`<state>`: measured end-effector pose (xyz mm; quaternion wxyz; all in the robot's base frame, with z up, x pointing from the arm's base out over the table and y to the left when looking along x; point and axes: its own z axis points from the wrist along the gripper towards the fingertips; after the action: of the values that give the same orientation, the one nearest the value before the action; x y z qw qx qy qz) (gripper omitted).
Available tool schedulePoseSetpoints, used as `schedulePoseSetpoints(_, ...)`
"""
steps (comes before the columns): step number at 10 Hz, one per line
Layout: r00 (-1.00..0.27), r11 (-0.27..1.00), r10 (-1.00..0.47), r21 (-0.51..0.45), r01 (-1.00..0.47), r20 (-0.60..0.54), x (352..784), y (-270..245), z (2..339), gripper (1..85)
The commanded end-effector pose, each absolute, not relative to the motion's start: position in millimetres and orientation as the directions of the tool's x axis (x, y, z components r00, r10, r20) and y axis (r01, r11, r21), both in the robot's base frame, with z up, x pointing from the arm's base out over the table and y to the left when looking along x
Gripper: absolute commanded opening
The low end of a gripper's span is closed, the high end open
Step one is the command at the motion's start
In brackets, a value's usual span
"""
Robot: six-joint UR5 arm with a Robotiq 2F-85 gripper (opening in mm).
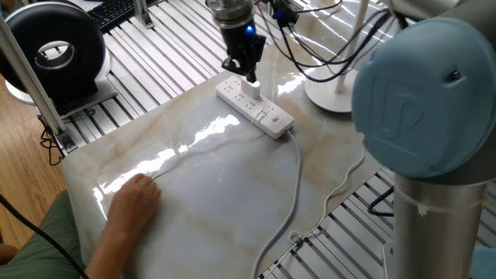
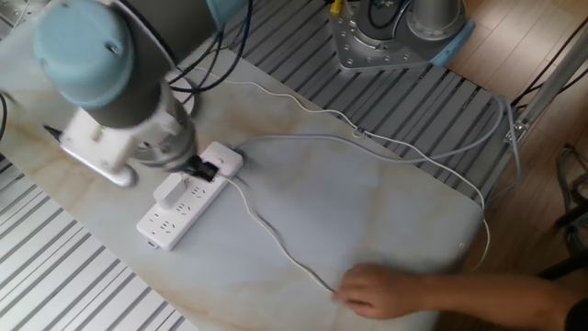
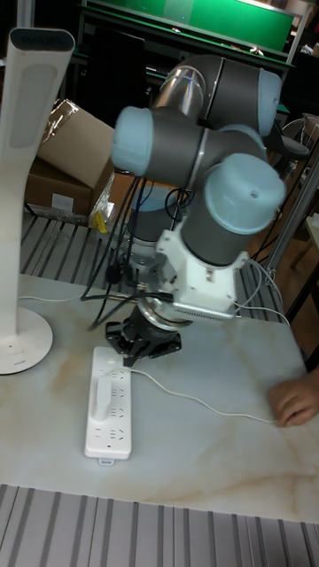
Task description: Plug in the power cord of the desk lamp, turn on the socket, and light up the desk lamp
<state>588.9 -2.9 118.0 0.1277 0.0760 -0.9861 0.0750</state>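
The socket lies flat on the marble table. A boxy white plug stands in it, and the power cord trails from it to a person's hand. My gripper hovers just above and beside the plug, apart from it, shut and holding nothing. The desk lamp stands behind the strip: its round base and flat head show.
The strip's thicker cable curves off the table's edge. A black round fan sits at the far left, beside a keyboard. Cardboard boxes are stacked behind the table. Slatted metal rails surround the marble top.
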Motion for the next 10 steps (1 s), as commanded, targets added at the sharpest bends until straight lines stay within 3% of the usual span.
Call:
schedulePoseSetpoints(1, -0.928, 0.965, -0.213, -0.085, -0.249, 0.305, 566.6, 27.9, 121.3, 1.0)
schedulePoseSetpoints(5, -0.895, 0.921, -0.364, -0.043, -0.387, 0.257, 535.6, -16.9, 97.3, 1.0)
schedulePoseSetpoints(10, -0.887, 0.902, -0.426, 0.013, -0.431, 0.178, 525.9, -30.6, 82.1, 1.0)
